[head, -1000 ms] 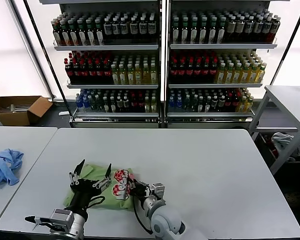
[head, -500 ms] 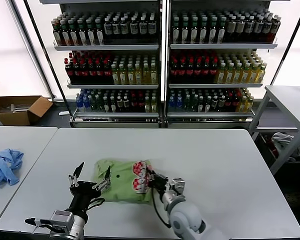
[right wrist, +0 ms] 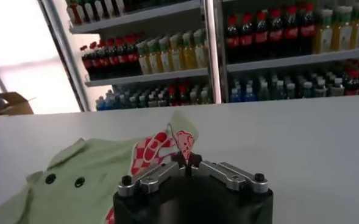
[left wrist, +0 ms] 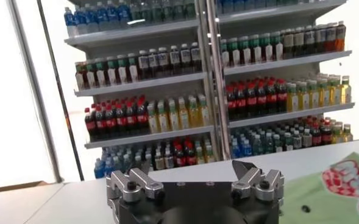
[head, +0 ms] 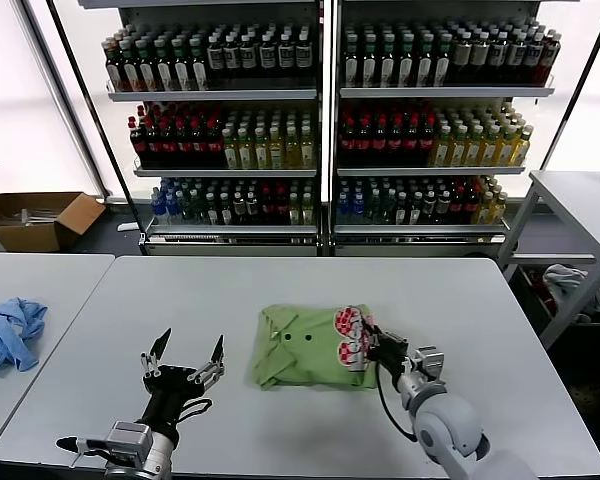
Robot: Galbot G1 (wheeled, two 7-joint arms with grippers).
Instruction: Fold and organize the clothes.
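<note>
Light green short-sleeved polo shirt [head: 305,347], soft fabric w/ collar, small dark buttons and red-and-white chest print, lies as a folded bundle mid-worktop, on the white worktop [head: 460,300], nearer the front edge.

Right claw [head: 372,343] is at the shirt's right edge, pinched shut on a bit of fabric by the print; right wrist view shows cloth standing up between the closed tips. Left claw [head: 185,366] hovers w/ fingers spread wide, holding nothing, well apart from the shirt on its left.

Handling, as I judge it: light, limp, no stiffness, so it'll drape, but still slide as one piece; folds prob. hold if pulled from one point only. Not fragile, not slippery. Best hold looks like an edge or corner where layers stack, pinching all layers together; a second grip on the opposite edge would keep it flat.

Hard to tell: how many layers the pinch has, what's under the bundle, sleeves' position. Arms cut off by frame bottom.
</note>
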